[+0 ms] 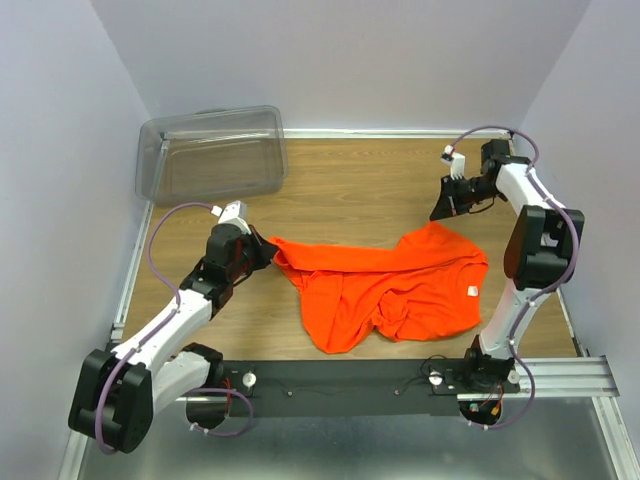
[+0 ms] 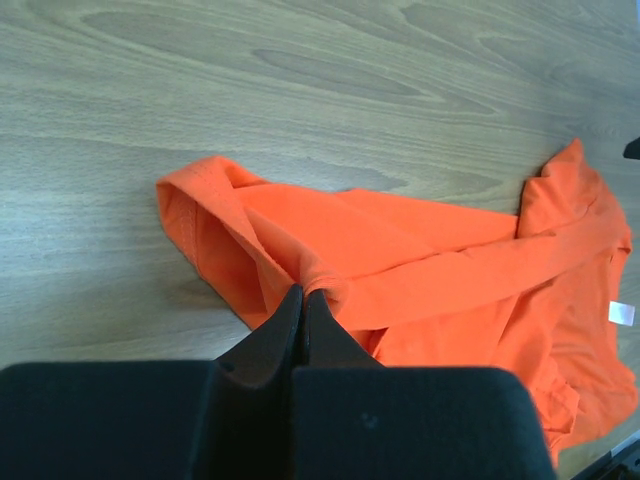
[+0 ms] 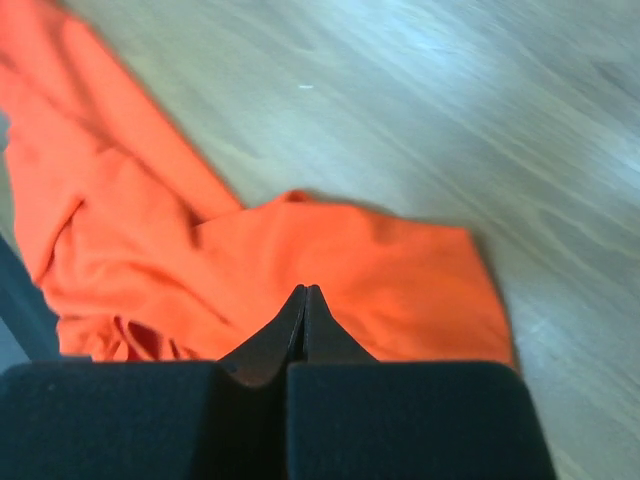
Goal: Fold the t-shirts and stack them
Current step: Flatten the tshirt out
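Observation:
One bright orange t-shirt [image 1: 390, 285] lies crumpled on the wooden table, its small white neck tag [image 1: 473, 290] towards the right. My left gripper [image 1: 268, 250] is shut on a bunched fold at the shirt's left edge; in the left wrist view the fabric [image 2: 420, 250] puckers right at the gripper [image 2: 303, 292]. My right gripper [image 1: 440, 213] hovers by the shirt's far right corner. In the right wrist view its jaws are pressed together at the tips [image 3: 305, 290], with the cloth [image 3: 400, 270] lying flat beneath and nothing seen between them.
An empty clear plastic bin [image 1: 210, 155] stands at the far left corner of the table. Pale walls close in the left, back and right sides. A black rail [image 1: 350, 380] carrying the arm bases runs along the near edge.

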Tool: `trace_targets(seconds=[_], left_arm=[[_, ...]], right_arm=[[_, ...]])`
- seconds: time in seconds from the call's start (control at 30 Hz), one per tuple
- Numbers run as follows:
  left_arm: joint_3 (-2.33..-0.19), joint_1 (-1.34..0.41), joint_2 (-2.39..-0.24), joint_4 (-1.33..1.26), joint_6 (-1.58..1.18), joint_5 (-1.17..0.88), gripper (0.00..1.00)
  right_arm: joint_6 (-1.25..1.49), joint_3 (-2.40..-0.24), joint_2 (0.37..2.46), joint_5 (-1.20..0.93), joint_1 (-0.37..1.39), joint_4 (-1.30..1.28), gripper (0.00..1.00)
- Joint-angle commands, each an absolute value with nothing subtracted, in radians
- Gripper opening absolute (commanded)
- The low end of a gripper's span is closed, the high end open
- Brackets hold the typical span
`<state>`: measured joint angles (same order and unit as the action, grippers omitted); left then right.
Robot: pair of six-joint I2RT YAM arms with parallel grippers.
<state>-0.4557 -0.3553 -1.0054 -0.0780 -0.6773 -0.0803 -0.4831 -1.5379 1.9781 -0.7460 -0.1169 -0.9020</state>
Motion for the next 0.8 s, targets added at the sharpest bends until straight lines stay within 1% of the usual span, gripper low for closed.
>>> trace_targets(seconds=[0.0, 0.03, 0.07, 0.1, 0.13, 0.17, 0.23, 0.37, 0.5, 0.77], left_arm=[[-0.503, -0.351, -0.971, -0.063, -0.657, -0.074, 0.0], [-0.503, -0.351, -0.965, -0.063, -0.657, -0.074, 0.0], [-0.5, -0.351, -0.963, -0.066, -0.657, -0.074, 0.0], [-0.5, -0.351, -0.962, -0.069, -0.657, -0.074, 0.0], [-0.497, -0.35, -0.965, -0.072, -0.658, -0.077, 0.0], [-0.497, -0.351, -0.969, -0.074, -0.658, -0.08, 0.0], [-0.497, -0.351, -0.976, -0.078, -0.66, -0.092, 0.0], [-0.486, -0.351, -0.951, -0.077, -0.661, -0.092, 0.0], [-0.473, -0.351, -0.936, -0.08, -0.667, -0.092, 0.0], [-0.46, -0.351, -0.937, -0.087, -0.667, -0.098, 0.0]], right_arm=[[-0.656, -1.49, 1.82, -0.884, -0.103, -1.063, 0.01], [-0.652, -1.462, 1.789, -0.868, -0.103, -1.051, 0.01], [-0.629, -1.435, 1.766, -0.809, -0.103, -1.025, 0.02], [-0.597, -1.41, 1.749, -0.769, -0.103, -0.985, 0.1], [-0.537, -1.387, 1.741, -0.729, -0.103, -0.912, 0.22], [-0.516, -1.364, 1.747, -0.675, -0.103, -0.882, 0.42], [-0.47, -1.364, 1.808, -0.655, -0.103, -0.842, 0.5], [-0.408, -1.428, 1.911, -0.637, -0.103, -0.79, 0.5], [-0.376, -1.471, 1.968, -0.6, -0.103, -0.732, 0.5], [-0.388, -1.473, 2.017, -0.539, -0.103, -0.692, 0.49]])
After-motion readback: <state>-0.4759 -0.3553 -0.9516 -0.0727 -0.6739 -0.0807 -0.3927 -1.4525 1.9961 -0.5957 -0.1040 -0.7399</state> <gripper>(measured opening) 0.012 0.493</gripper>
